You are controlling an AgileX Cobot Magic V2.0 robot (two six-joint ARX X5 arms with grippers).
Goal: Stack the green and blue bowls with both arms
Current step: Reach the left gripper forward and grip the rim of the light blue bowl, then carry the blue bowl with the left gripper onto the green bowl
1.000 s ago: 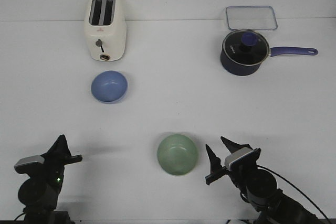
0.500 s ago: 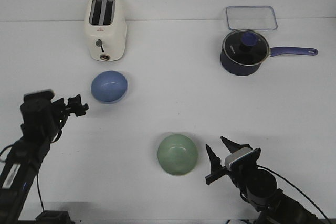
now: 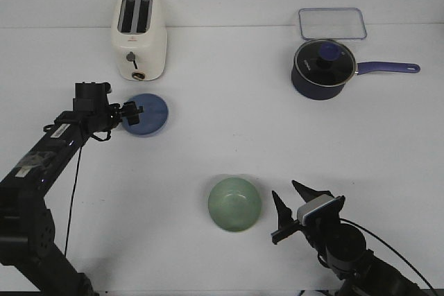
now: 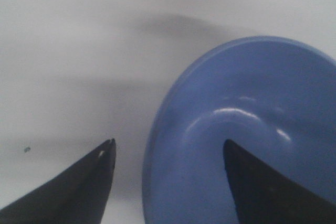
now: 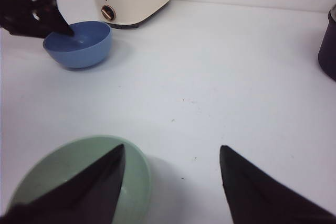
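my left gripper (image 3: 132, 111) is spread open astride the near rim of the blue bowl (image 3: 148, 114), one finger inside the bowl and the other outside its wall, so closing should pinch that rim. my right gripper (image 3: 290, 206) sits open just beside the green bowl (image 3: 235, 204), not touching it.

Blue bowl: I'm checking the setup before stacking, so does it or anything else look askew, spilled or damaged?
Nothing stands out. The blue bowl sits upright, with the open left pincer straddling its rim. The green bowl is upright and empty, beside the open right pincer.
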